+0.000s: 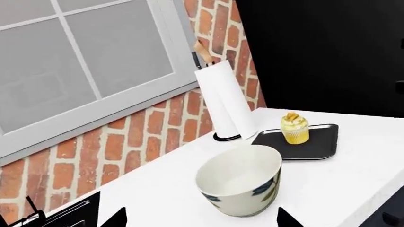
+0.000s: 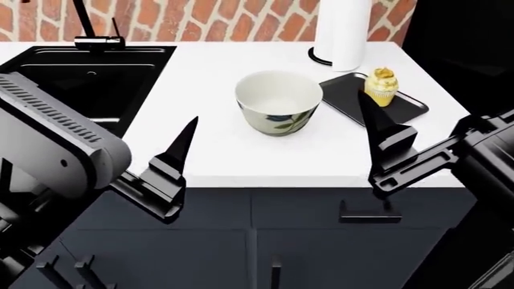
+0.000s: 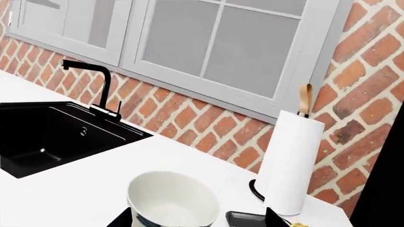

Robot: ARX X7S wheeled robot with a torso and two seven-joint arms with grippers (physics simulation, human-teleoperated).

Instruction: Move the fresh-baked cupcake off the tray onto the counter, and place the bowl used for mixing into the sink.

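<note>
So the cupcake (image 2: 381, 85) is sitting upright on the black tray (image 2: 401, 108), back right of the counter (image 2: 216, 150), and it's ahead of my right gripper (image 2: 386, 135) and a bit beyond it. That arm is clearly the nearer one for it. The bowl (image 2: 278, 101) stands upright mid-counter, just left of the tray and well right of the sink (image 2: 88, 78), roughly between my two arms; the left gripper (image 2: 173, 159) is the one on the sink side, so I'd use that for it. Being round, the bowl has no real long axis, so it's a rim grab.

Both grippers are empty with fingers spread apart, hanging in front of the counter edge.

Annoying bits: the right wrist view cuts the cupcake almost entirely off, I think only a sliver shows. The paper-towel roll (image 2: 341, 33) stands just behind the tray.
</note>
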